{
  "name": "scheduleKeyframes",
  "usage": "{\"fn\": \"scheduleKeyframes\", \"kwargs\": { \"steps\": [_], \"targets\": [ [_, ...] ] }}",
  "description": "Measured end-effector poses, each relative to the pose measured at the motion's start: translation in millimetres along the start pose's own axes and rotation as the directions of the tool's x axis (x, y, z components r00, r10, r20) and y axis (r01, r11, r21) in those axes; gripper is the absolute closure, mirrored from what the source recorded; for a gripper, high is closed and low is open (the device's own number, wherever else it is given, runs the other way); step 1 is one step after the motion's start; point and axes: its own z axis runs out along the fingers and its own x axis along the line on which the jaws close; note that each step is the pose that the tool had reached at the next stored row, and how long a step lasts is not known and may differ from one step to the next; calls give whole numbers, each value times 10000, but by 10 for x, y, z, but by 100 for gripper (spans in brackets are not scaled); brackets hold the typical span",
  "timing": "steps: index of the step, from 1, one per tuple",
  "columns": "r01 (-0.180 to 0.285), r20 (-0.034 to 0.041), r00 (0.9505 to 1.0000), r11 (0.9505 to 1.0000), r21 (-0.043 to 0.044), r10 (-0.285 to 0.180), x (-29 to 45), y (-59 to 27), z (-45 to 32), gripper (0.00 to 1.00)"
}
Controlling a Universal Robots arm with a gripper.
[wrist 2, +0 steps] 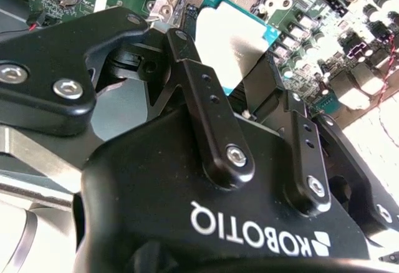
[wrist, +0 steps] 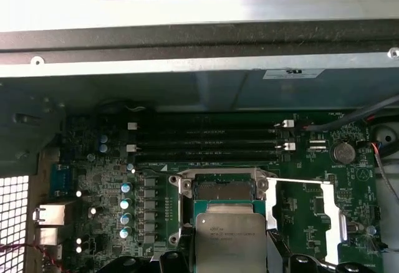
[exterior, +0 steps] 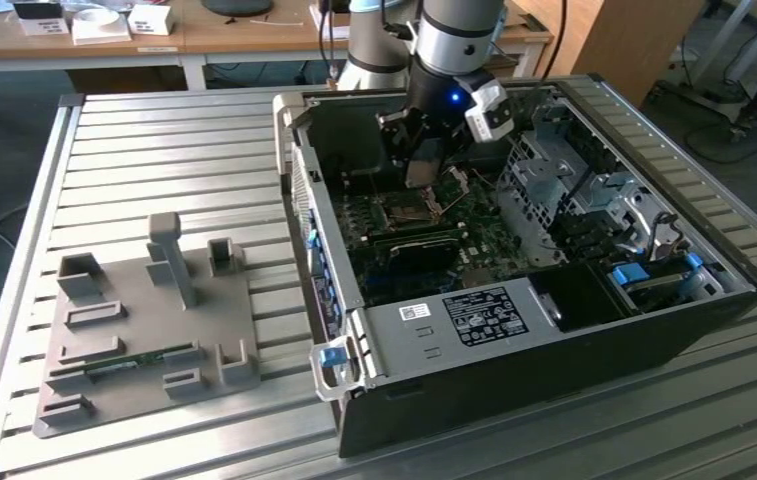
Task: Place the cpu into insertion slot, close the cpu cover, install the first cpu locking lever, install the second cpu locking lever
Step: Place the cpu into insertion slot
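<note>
End effector [exterior: 421,172] clenched on two opposite edges of the cpu [wrist: 230,242], over the counter [exterior: 151,150], down inside the open computer case [exterior: 552,400]. Above the green motherboard [wrist: 93,179], square the chip to the insertion slot [wrist: 224,190], bare and just beside it, cpu cover [wrist: 335,217] apparently lying open to one side. Lower level, not tilted; line up edges with its rim; release only once seated flat. No pressing: damage likely.
</note>
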Motion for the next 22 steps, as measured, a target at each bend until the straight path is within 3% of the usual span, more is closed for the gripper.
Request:
{"fn": "scheduleKeyframes", "kwargs": {
  "steps": [22],
  "targets": [
    [0, 0, 10000, 10000, 0, 0, 1, -4, 39, 46]
  ]
}}
